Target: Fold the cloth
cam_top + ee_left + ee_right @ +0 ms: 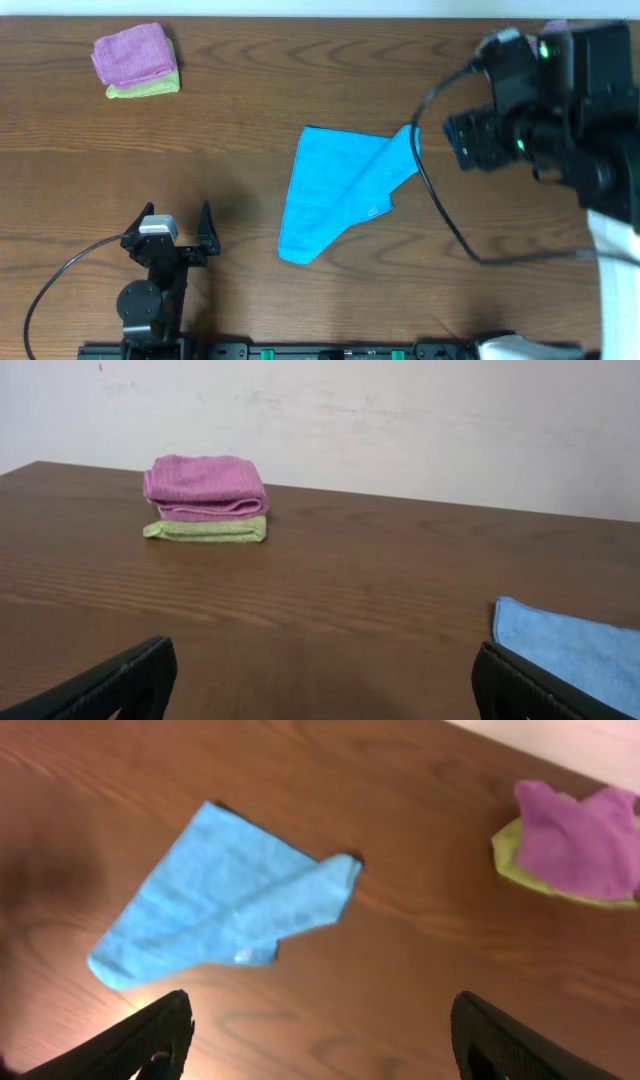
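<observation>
Right gripper [318, 1038] jaws spread wide, grasping nothing, raised beside the cloth [335, 195], lying mid-table, roughly folded with edges askew. Left gripper [178, 210] likewise released, well apart. Advisable: pinch one loose corner, align edges before pressing. Purple cloth [133, 52] atop lime-green cloth [145, 90]. No containers visible.

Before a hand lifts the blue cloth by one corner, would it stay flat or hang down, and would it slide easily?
Probably it hangs down limp: the cloth lies in a loose, uneven fold with soft edges. It looks thin and light, lying nearly flat on the table. Pushed, it would more likely bunch up than slide whole.
</observation>
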`<state>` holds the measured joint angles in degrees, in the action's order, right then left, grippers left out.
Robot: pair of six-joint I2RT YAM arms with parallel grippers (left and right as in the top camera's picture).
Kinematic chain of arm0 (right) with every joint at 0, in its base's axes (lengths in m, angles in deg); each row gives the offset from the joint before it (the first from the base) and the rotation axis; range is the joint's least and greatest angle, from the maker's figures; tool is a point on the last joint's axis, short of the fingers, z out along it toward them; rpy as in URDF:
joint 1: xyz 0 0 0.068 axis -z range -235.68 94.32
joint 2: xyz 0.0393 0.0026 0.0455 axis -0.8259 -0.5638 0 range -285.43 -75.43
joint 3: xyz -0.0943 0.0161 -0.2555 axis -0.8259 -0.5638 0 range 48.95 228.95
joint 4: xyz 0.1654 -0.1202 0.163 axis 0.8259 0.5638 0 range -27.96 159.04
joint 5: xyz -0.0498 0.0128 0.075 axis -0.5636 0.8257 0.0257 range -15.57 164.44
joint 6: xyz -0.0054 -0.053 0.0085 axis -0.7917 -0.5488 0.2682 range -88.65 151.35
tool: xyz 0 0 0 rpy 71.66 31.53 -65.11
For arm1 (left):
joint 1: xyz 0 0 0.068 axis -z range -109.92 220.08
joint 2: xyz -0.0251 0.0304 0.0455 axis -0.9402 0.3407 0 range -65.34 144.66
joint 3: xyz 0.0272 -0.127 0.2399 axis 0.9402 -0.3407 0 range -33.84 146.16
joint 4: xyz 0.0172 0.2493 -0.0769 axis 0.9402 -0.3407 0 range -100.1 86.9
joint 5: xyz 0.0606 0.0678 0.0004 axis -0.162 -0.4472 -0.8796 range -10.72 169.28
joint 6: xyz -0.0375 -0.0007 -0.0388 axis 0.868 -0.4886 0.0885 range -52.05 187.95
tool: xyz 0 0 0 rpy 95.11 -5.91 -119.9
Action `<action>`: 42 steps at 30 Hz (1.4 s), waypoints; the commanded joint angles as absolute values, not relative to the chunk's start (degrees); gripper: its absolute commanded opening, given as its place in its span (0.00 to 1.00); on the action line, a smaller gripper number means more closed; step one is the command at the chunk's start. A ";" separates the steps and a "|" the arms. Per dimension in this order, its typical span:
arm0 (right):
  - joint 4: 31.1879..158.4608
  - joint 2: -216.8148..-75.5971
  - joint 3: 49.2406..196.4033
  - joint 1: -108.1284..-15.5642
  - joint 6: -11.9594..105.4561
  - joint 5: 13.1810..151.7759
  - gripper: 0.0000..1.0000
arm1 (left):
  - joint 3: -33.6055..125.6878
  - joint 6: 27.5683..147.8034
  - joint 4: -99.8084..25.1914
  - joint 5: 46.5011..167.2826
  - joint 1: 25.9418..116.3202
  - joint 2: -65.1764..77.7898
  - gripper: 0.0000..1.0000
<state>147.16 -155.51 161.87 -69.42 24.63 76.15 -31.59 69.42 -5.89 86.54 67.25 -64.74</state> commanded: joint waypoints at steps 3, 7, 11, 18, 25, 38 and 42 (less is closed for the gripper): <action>144.54 -146.70 146.64 -69.73 25.42 74.73 0.72 | -33.56 68.79 -6.85 86.37 67.49 -65.13 0.96; 139.53 -143.70 133.72 -69.49 27.14 82.14 0.61 | -33.56 68.79 -6.85 86.37 67.49 -65.13 0.95; 133.04 -143.99 120.84 -69.49 28.65 87.74 0.47 | -33.56 68.79 -6.85 86.35 67.49 -65.13 0.95; 119.47 -150.81 107.16 -69.62 30.75 93.59 0.12 | -33.56 68.77 -6.85 86.35 67.49 -65.13 0.96; 111.99 -162.72 107.03 -70.43 31.10 97.85 0.02 | -33.56 68.79 -6.85 86.35 67.49 -65.13 0.95; 105.59 -171.18 107.03 -73.31 31.12 96.96 0.02 | -33.56 68.79 -6.85 86.35 67.49 -65.13 0.96; 104.61 -172.71 107.03 -73.44 31.12 94.51 0.02 | -33.56 68.79 -6.85 86.35 67.49 -65.13 0.95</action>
